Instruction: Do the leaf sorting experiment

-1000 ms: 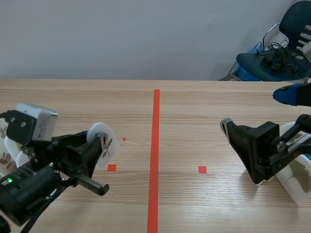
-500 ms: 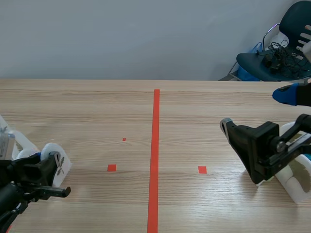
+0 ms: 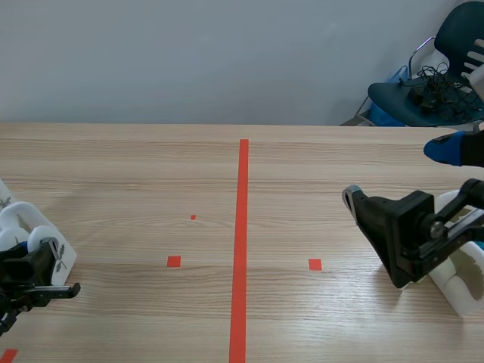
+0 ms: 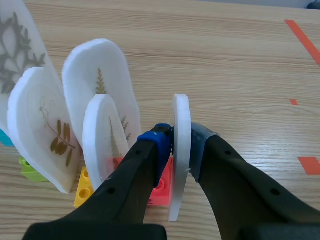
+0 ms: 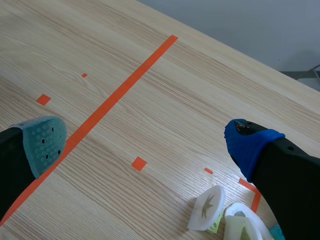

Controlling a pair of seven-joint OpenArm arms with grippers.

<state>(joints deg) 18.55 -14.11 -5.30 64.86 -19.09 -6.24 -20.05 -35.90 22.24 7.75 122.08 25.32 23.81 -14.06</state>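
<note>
My left gripper is shut on a thin white leaf disc, held upright and edge-on just above a red brick. Beside it several white leaf plaques stand in bricks: a tall fern one, a small one and one with brown leaflets. In the scene view this gripper and its disc sit at the table's far left edge. My right gripper hangs open over bare table, seen at the right in the scene view. Near it lie white leaf pieces.
A long orange-red tape line runs down the table's middle. More white leaf holders stand behind the right arm at the right edge. A dark chair stands beyond the table at the far right.
The left arm has drawn back to the left with the disc, from near the small tape square to the table's far left edge beside the other plaques. The right arm has kept still.
</note>
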